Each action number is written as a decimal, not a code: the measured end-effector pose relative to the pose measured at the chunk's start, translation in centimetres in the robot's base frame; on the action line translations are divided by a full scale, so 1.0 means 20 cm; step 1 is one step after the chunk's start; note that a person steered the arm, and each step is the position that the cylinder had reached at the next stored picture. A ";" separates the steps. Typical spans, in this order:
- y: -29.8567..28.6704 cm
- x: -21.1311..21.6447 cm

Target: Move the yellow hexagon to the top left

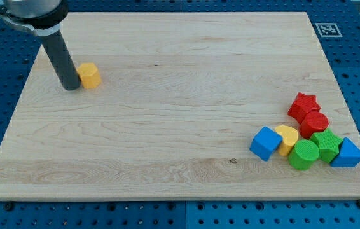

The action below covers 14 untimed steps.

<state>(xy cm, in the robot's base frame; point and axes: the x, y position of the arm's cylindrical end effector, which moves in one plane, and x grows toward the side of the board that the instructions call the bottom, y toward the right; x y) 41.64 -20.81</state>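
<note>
The yellow hexagon (90,75) lies on the wooden board (167,114) near the view's top left. My tip (70,86) rests on the board just to the hexagon's left, touching or almost touching its side. The dark rod rises from there toward the view's top left corner.
A cluster of blocks sits at the view's bottom right: a red star (303,104), a red round block (315,123), a blue cube (266,142), a yellow block (287,137), a green cylinder (304,155), a green block (326,144), a blue triangle (348,153). A marker tag (327,29) lies off the board's top right.
</note>
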 end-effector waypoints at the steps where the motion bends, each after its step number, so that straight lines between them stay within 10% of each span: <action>1: 0.02 0.05; 14: -0.11 -0.38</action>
<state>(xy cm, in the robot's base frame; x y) 34.05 -23.04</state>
